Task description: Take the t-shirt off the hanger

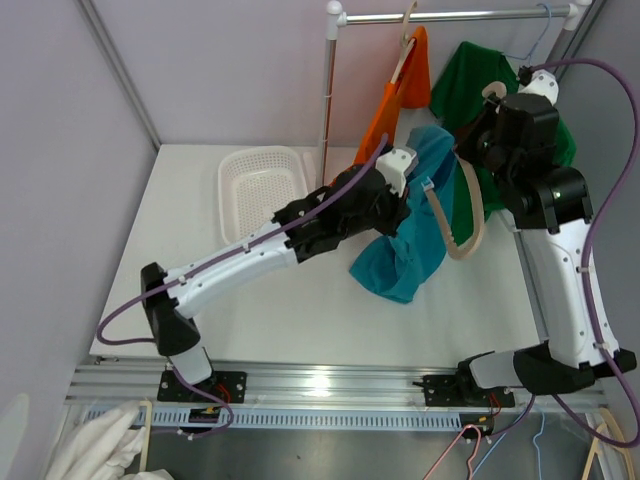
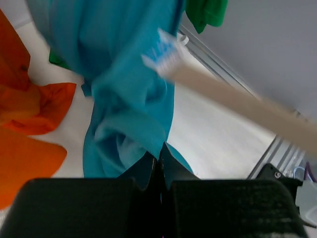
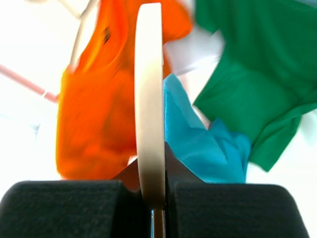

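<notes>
**Teal shirt bunched between two closed grippers**

Teal cotton made up one of three garments in view. The crumpled teal t-shirt [image 1: 405, 255] hung mid-table between the arms, its lower folds resting on the white tabletop [image 1: 300, 330]. It was draped round one end of a single curved pale wooden hanger [image 1: 470, 225].

The other two garments, an orange one [image 1: 395, 95] and a green one [image 1: 480, 75], hung from the one metal clothes rail [image 1: 460, 15] at the back.

Two arms were at work. The left gripper [image 2: 159, 163] had its fingers pressed together on a fold of the teal t-shirt. The right gripper [image 3: 157, 198] was clamped on the edge of the wooden hanger, which rose straight up between its pads.

From above, the left gripper's fingertips were buried in cloth, and the right arm's wrist covered the hanger's neck. In the left wrist view the hanger was only a blurred pale bar. How much of the shirt sat on it could not be told.

One white slotted plastic basket [image 1: 262, 185] stood just left of the rail's post. Spare hangers [image 1: 470, 450] and a white cloth [image 1: 95, 445] were cut off at the bottom edge.
</notes>
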Controlling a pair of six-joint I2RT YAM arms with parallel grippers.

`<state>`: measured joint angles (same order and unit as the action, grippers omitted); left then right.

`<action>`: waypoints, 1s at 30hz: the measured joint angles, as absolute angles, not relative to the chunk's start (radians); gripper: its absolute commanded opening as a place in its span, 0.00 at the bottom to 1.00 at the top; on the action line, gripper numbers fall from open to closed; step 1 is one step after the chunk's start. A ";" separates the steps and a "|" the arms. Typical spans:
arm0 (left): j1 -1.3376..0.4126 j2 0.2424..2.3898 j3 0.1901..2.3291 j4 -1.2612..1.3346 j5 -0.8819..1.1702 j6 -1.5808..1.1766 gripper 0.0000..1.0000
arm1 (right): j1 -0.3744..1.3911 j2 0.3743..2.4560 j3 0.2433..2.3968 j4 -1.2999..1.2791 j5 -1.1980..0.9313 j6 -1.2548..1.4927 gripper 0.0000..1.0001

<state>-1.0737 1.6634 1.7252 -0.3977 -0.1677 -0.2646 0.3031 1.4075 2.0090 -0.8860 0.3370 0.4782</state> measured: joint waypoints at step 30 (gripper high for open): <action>-0.773 1.925 1.559 -0.535 -0.015 -0.496 0.01 | 0.299 1.176 2.117 -1.304 0.107 0.439 0.00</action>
